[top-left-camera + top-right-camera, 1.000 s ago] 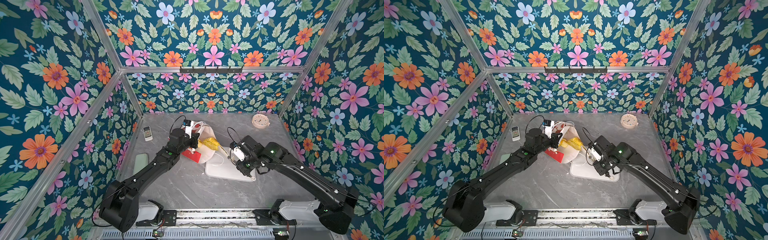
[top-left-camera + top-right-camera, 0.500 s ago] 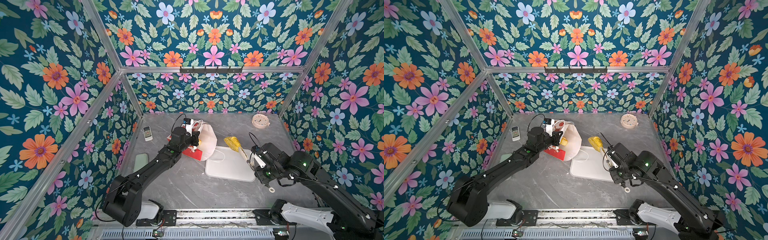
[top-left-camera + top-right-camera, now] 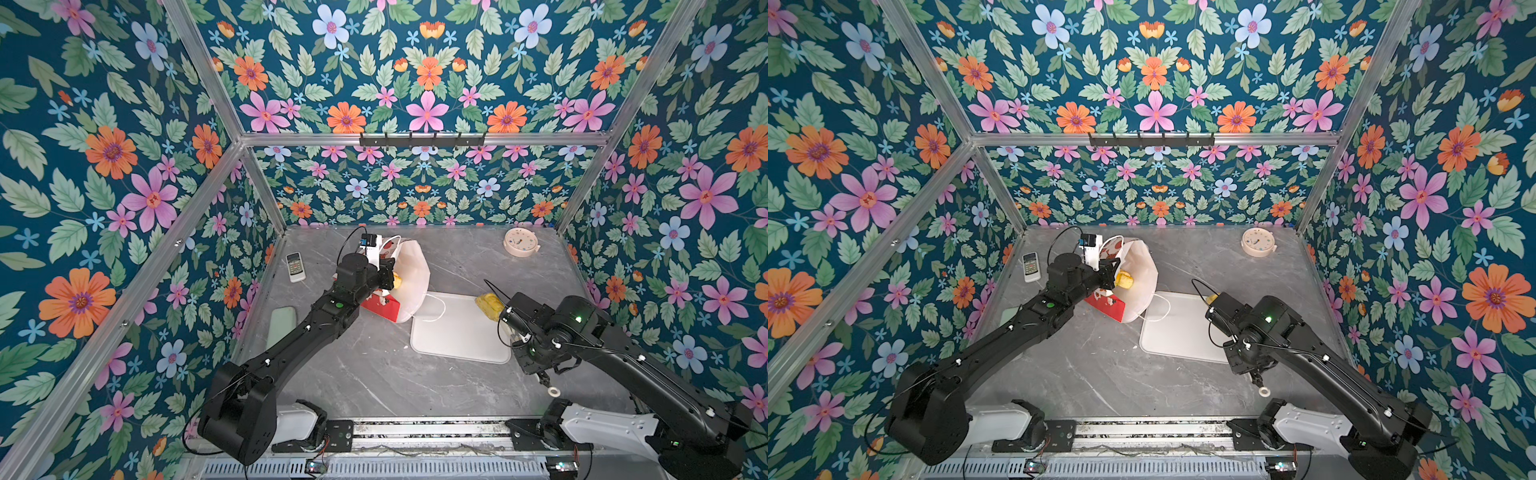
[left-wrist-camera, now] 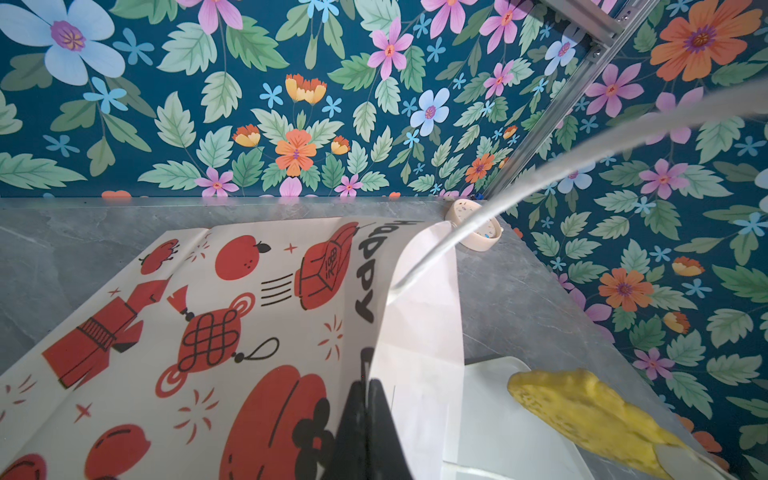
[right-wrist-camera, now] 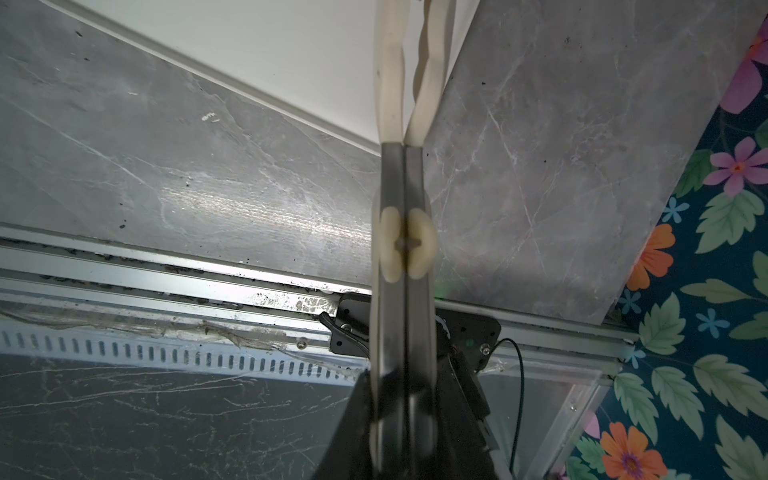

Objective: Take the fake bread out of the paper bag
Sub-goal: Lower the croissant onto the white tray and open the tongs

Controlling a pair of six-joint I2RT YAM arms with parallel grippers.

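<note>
The paper bag (image 3: 409, 270) (image 3: 1142, 266) (image 4: 249, 316) lies tipped at the back left, its mouth facing the white tray (image 3: 457, 332). My left gripper (image 3: 388, 276) (image 4: 368, 386) is shut on the bag's rim. One yellow fake bread (image 3: 397, 281) (image 3: 1124, 280) shows inside the mouth. Another yellow piece (image 3: 489, 305) (image 4: 582, 411) sits at the tray's back right edge, at the cream tips of long grey tongs (image 5: 401, 187). My right gripper (image 3: 538, 368) (image 5: 403, 374) is shut on the tongs. Their tips run out of the right wrist view.
A remote control (image 3: 295, 267) lies at the back left and a round cream clock (image 3: 520, 242) at the back right. A pale green flat piece (image 3: 281, 322) rests by the left wall. The metal rail (image 5: 166, 270) borders the table's front.
My right arm drew back from the bag's mouth to the right, carrying the yellow bread out over the tray's right edge. The left gripper kept its hold on the bag.
</note>
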